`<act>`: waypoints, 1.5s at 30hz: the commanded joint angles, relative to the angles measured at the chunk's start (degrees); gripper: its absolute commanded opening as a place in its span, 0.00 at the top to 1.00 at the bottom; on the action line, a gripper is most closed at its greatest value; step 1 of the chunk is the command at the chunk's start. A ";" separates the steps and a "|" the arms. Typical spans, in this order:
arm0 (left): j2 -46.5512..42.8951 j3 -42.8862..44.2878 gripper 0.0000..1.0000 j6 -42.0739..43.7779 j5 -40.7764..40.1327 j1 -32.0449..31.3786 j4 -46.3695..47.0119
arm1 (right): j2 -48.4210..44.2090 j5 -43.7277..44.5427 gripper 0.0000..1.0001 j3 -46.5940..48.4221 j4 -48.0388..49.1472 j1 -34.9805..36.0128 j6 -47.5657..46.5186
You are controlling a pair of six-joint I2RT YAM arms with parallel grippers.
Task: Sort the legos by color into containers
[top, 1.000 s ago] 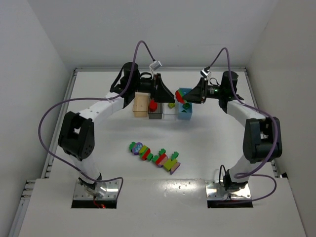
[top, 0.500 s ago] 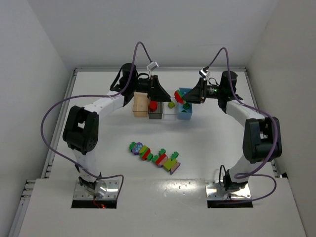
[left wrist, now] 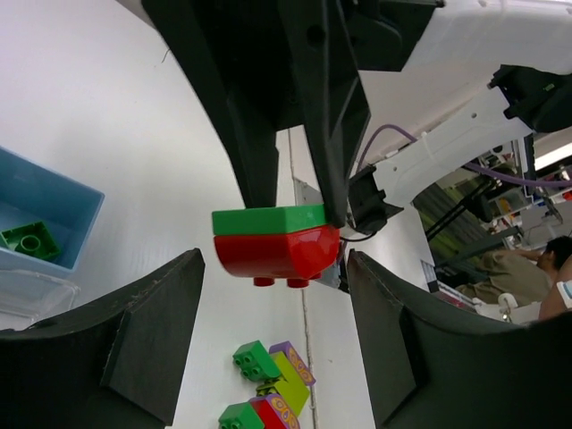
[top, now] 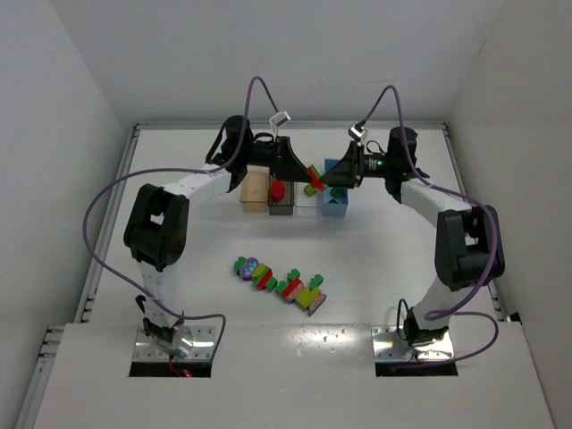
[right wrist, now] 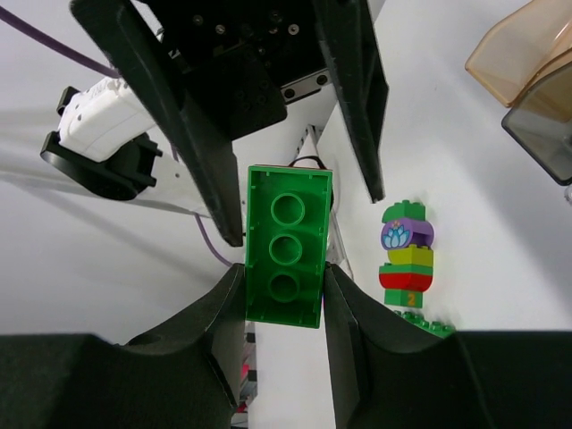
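My right gripper [top: 329,176] [right wrist: 284,277] is shut on a green brick [right wrist: 286,259], held in the air above the containers. A red brick [left wrist: 277,255] [top: 315,174] is stuck to that green brick [left wrist: 268,219]. My left gripper [top: 304,174] [left wrist: 275,268] faces it, open. Its fingers [left wrist: 152,331] stand on either side of the red brick with small gaps. A row of joined legos [top: 280,283] [left wrist: 273,389] [right wrist: 408,259] lies on the table. The tan bin [top: 256,189], dark grey bin [top: 284,209], clear bin [top: 306,206] and light blue bin [top: 335,207] stand side by side.
A red brick [top: 277,189] sits in the dark grey bin and a lime one [top: 309,189] in the clear bin. A green brick [left wrist: 29,239] lies in the light blue bin [left wrist: 45,201]. White walls enclose the table on three sides.
My right gripper has moved left with the green and red bricks, bringing them between my left gripper's fingers. The left jaws are as wide open as before.
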 commanded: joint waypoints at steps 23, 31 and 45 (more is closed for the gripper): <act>-1.26 -0.46 0.71 -4.67 2.64 -0.28 8.51 | 4.51 1.13 0.75 4.44 8.65 0.86 5.32; -2.41 -2.83 0.78 1.31 2.64 -0.28 1.04 | 4.51 1.66 0.77 5.67 9.18 0.24 5.32; -4.17 -3.89 0.80 9.92 0.97 -0.28 -9.85 | 5.03 3.33 0.81 8.92 9.18 -2.48 5.32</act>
